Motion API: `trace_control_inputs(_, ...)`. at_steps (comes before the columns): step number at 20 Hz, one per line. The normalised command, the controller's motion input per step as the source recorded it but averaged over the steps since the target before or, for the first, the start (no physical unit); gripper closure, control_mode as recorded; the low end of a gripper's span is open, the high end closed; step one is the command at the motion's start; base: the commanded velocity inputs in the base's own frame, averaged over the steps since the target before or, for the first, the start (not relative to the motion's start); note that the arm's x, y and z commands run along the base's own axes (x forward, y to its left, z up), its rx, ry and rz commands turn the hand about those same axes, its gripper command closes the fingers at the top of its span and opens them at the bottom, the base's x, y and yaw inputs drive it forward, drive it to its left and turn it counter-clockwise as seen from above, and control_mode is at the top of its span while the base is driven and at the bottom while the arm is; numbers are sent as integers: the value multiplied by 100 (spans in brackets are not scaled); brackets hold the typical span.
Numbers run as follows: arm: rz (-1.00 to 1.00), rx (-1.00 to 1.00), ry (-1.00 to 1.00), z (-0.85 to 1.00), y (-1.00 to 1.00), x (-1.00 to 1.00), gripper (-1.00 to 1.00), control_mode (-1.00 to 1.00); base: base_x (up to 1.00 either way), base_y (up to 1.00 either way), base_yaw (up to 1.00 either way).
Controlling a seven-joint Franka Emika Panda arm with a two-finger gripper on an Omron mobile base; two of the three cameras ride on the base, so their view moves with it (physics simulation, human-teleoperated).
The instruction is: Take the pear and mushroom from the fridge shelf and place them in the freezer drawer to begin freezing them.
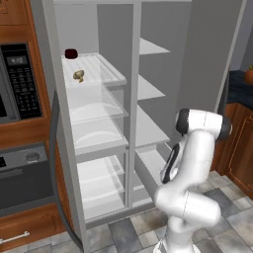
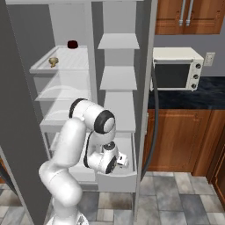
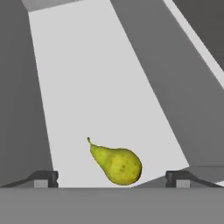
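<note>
The pear (image 3: 117, 164) is lying on its side on the pale floor of the freezer drawer (image 3: 87, 87), yellow-green with little brown speckles, fat round end toward the right and the thin neck with its stub of stem pointing up-left; it sits between the two dark tips of the pincer (image 3: 112, 178), which stand wide apart with nothing in them, so the pear is loose and not clamped. The drawer's grey walls run up either side of it in the hand view.

From the right base view the pincer (image 2: 123, 161) is down inside the pulled-out freezer drawer (image 2: 115, 181) at the bottom of the fridge, with the white arm folded over it; the pear itself is hidden there.

The mushroom (image 1: 78, 75) is up on the fridge shelf (image 1: 111, 74), the ridged one with the white rim; small, tan, rounded cap on a short pale stem, near the front left part of the shelf. In the right base view the mushroom (image 2: 53, 61) sits on the same fridge shelf (image 2: 74, 61). A dark red round thing (image 1: 71, 53) sits further back on that shelf, well apart from the mushroom.
</note>
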Motion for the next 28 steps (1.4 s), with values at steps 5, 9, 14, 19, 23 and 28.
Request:
trace_control_inputs(5, -9, -3, -7, 100, 41, 0, -100, -100, 0, 0, 0)
trace_control_inputs(9, -7, -5, -12, 100, 40, -6, -100, -100, 0, 0, 0)
trace_control_inputs(14, -3, -1, -17, 100, 23, -29, -100, -100, 0, 0, 0)
trace_control_inputs(19, -4, 0, -14, 91, 20, -23, -100, -100, 0, 0, 0)
trace_control_inputs(23, 0, 0, -5, 7, 0, -3, -100, -100, 0, 0, 0)
trace_control_inputs(28, 0, 0, 0, 0, 0, 0, -100, -100, 0, 0, 0)
